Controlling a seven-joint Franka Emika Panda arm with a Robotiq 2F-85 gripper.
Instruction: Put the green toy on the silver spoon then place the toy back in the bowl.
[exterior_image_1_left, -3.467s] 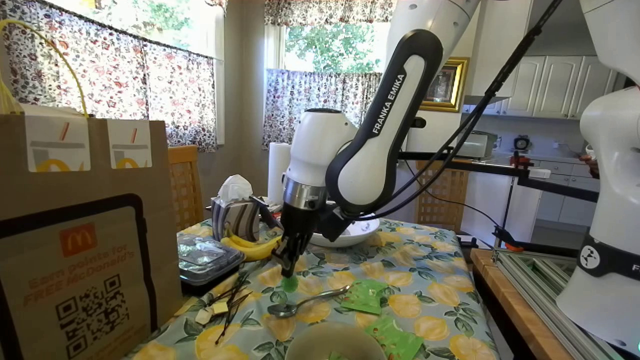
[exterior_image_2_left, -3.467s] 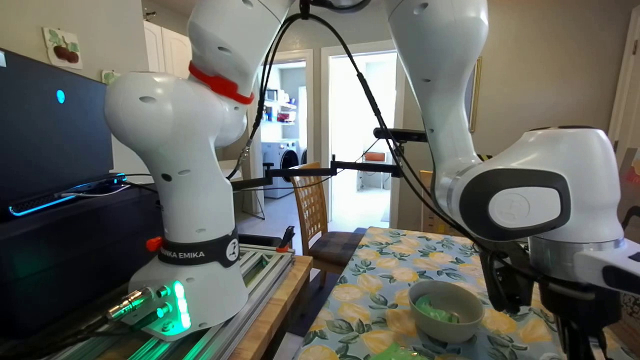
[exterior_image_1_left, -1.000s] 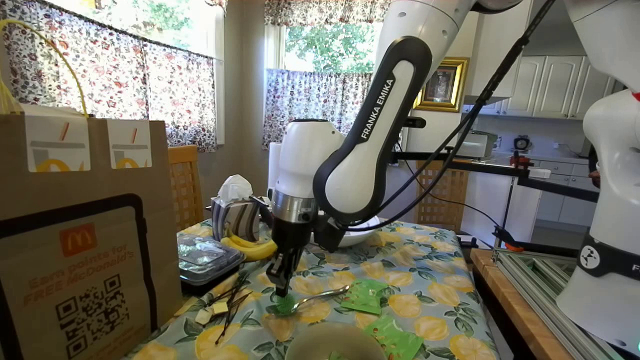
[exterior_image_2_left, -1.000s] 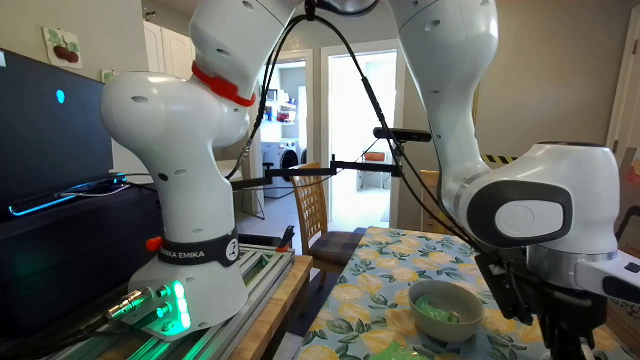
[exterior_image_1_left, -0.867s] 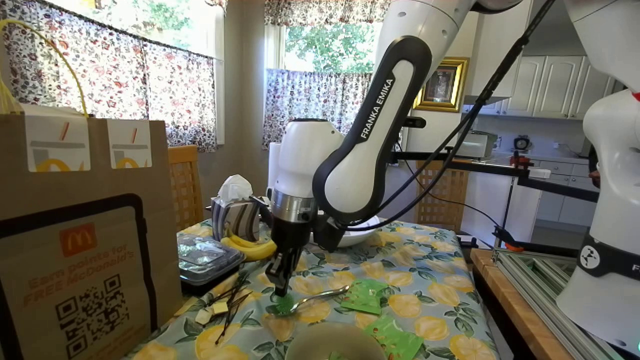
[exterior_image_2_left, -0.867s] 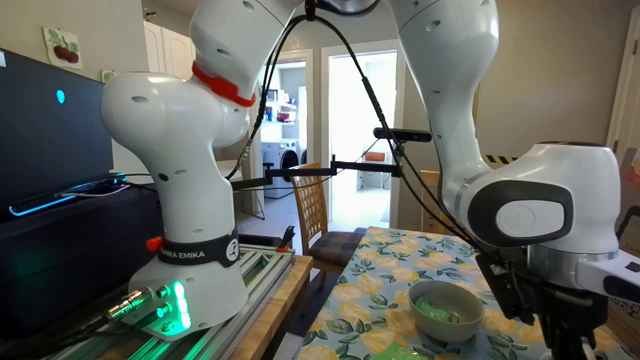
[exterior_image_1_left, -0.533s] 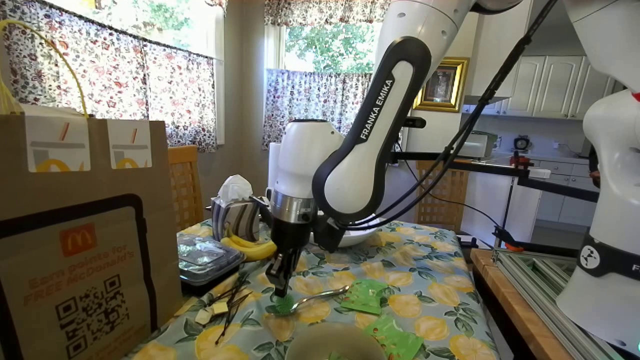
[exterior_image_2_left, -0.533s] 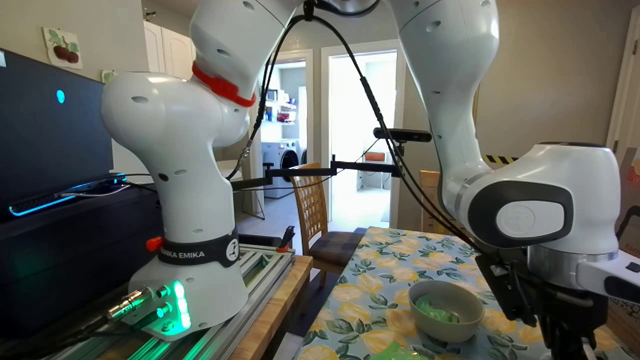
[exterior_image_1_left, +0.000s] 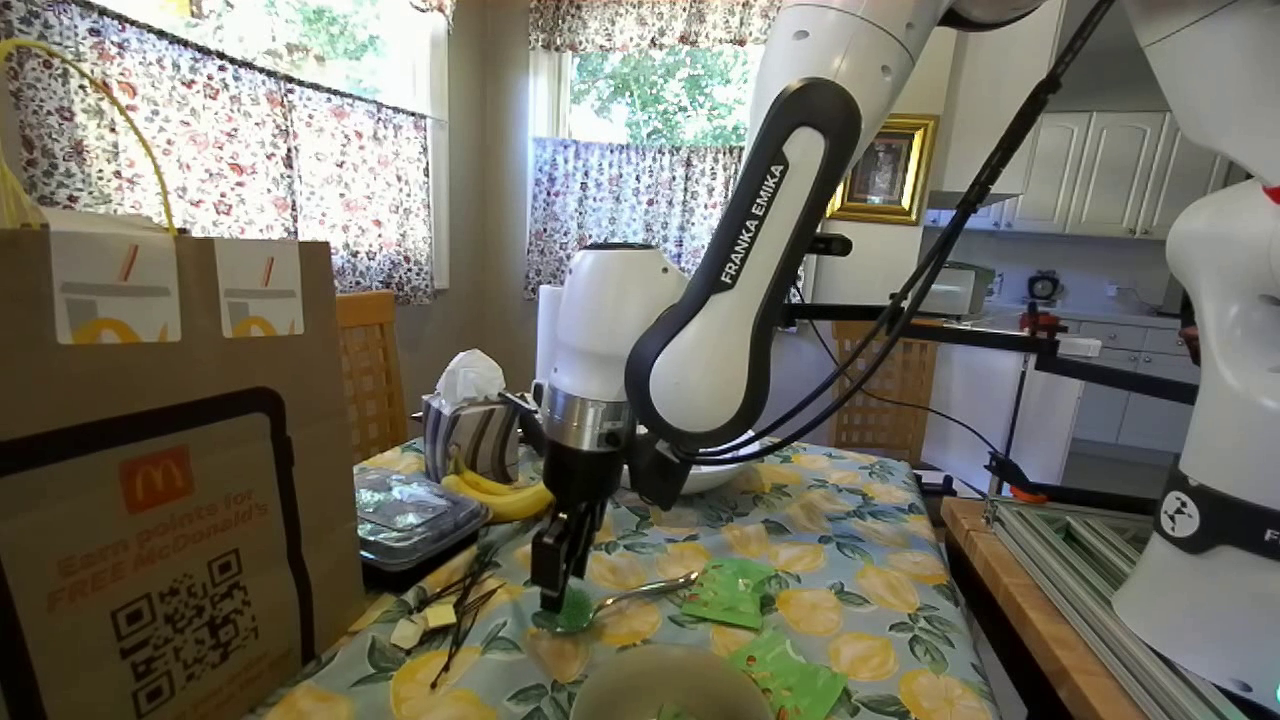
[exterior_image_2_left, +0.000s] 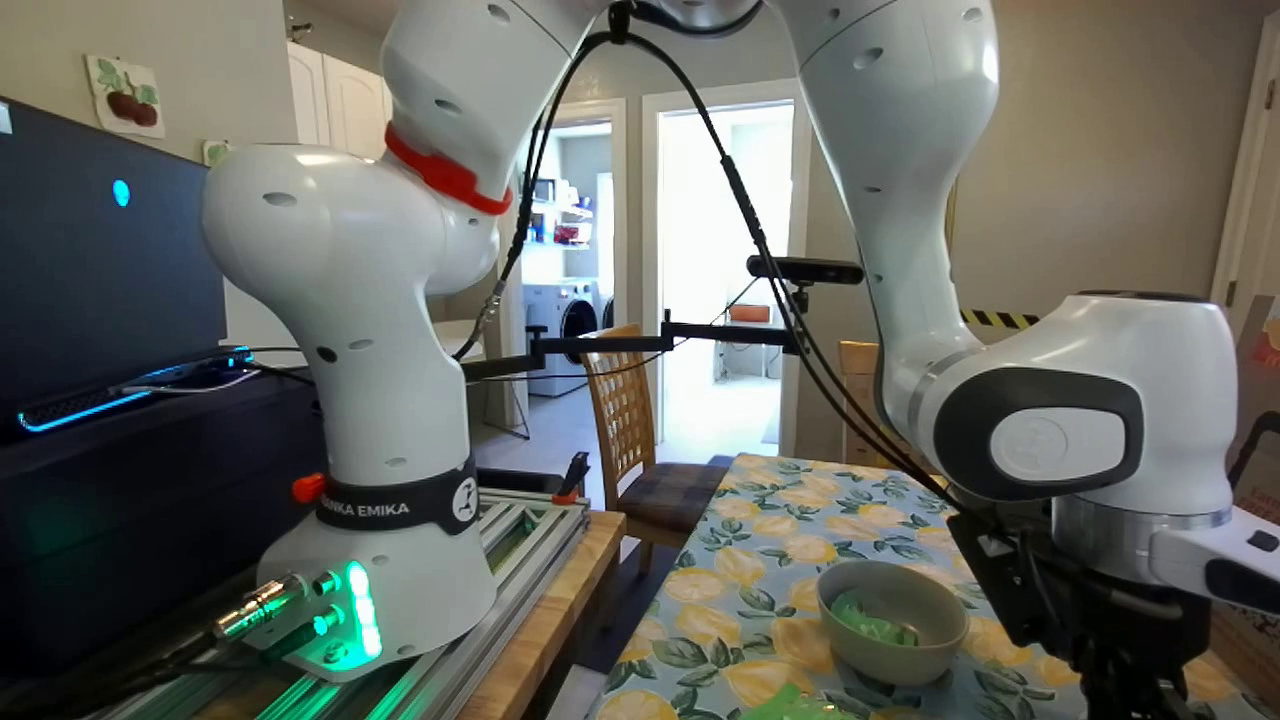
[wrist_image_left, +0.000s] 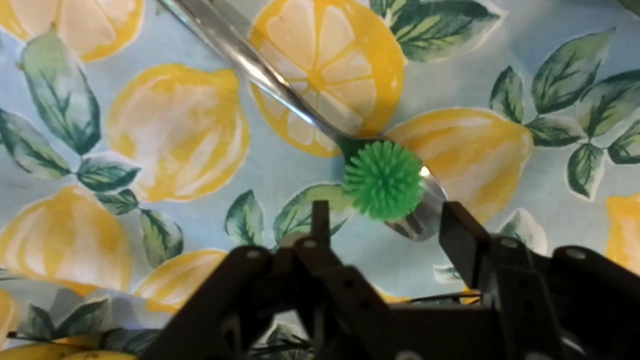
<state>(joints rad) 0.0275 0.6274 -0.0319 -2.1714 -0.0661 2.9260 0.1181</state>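
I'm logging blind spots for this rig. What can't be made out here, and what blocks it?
Underside of the green toy, over the silver spoon: wrist view, hidden by the toy itself.
Part of the white bowl: an exterior view, behind the arm.
Left part of the paper bag: an exterior view, cut off by the left edge.
The green piece in the grey bowl: an exterior view, too small to identify.

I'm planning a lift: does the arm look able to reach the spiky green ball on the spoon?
Probably yes: the fingers stand open close to the spiky green ball, with nothing visible between, though the silver spoon's head underneath might get nudged.
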